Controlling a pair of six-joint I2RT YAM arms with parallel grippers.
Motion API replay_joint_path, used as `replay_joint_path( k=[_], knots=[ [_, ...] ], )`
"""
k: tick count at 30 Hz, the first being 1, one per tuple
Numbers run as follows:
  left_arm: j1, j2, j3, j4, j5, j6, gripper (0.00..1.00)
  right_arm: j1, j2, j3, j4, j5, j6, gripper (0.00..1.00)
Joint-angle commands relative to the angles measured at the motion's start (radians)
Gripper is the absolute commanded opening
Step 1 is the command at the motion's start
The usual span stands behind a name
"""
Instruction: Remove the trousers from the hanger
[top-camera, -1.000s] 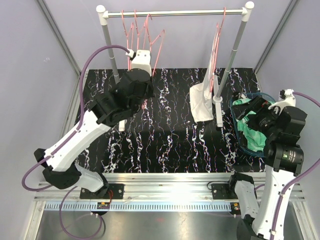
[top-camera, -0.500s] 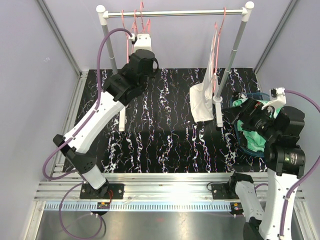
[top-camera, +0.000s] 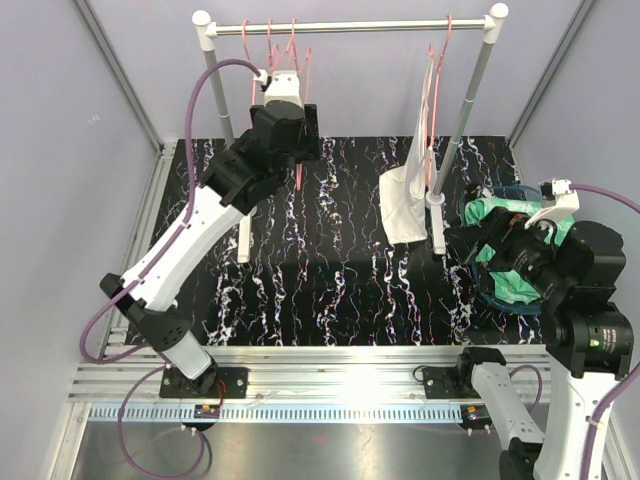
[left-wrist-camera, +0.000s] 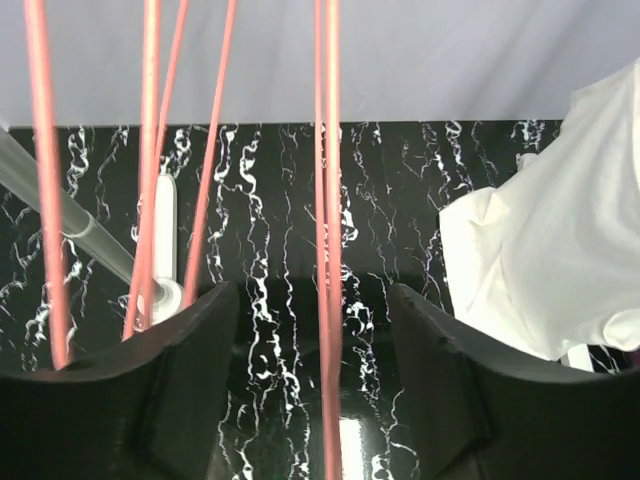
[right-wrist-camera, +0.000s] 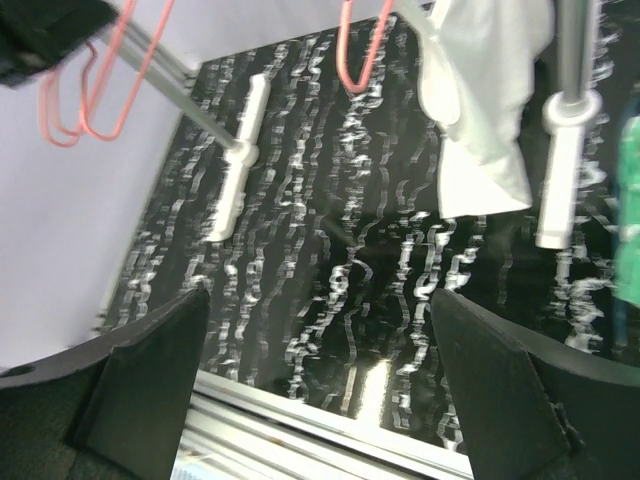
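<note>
White trousers (top-camera: 403, 205) hang from a pink hanger (top-camera: 437, 70) at the right end of the rail, low end near the table; they also show in the wrist views (left-wrist-camera: 540, 250) (right-wrist-camera: 480, 120). Green-and-white trousers (top-camera: 505, 275) lie in the bin at right. My left gripper (top-camera: 290, 95) is up at the rail's left end among empty pink hangers (top-camera: 270, 50). It is open (left-wrist-camera: 312, 300), and one hanger wire (left-wrist-camera: 327, 200) hangs freely between the fingers. My right gripper (top-camera: 485, 235) hovers open over the bin, with nothing between its fingers (right-wrist-camera: 320, 310).
The rail (top-camera: 350, 25) rests on two grey posts (top-camera: 222, 100) (top-camera: 465, 110) with white feet on the black marbled table (top-camera: 330, 250). A dark bin (top-camera: 520, 188) sits at the right edge. Lilac walls close in the back and sides.
My left gripper has opened around a pink hanger up at the rail; the hanger now hangs with the others. My right arm has drawn back slightly toward the near right.
</note>
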Motion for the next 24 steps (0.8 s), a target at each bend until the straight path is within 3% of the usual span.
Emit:
replay_joint_path(
  k=[1, 2, 4, 8, 15, 18, 22, 24],
  knots=[
    [0.001, -0.132, -0.006, 0.011, 0.045, -0.010, 0.71, 0.067, 0.017, 0.083, -0.062, 0.163, -0.108, 0.99],
    [0.001, -0.151, -0.016, 0.010, 0.046, -0.007, 0.78, 0.095, 0.027, 0.101, -0.090, 0.261, -0.141, 0.99],
    [0.001, -0.221, -0.054, 0.007, 0.040, 0.001, 0.83, 0.153, 0.033, 0.149, -0.105, 0.361, -0.171, 0.99],
    [0.001, -0.358, -0.147, -0.005, -0.012, 0.019, 0.94, 0.188, 0.037, 0.215, -0.144, 0.437, -0.212, 0.99],
    [0.012, -0.589, -0.387, -0.071, -0.248, 0.079, 0.99, 0.211, 0.020, 0.301, -0.223, 0.504, -0.197, 0.99],
    [0.104, -0.694, -0.519, -0.090, -0.259, 0.087, 0.99, 0.228, -0.008, 0.267, -0.239, 0.570, -0.204, 0.99],
    [0.317, -0.807, -0.648, -0.122, -0.201, 0.072, 0.99, 0.235, -0.034, 0.226, -0.251, 0.610, -0.198, 0.99],
    [0.343, -0.887, -0.704, -0.143, -0.193, 0.035, 0.99, 0.235, -0.033, 0.224, -0.269, 0.599, -0.185, 0.99]
  ],
)
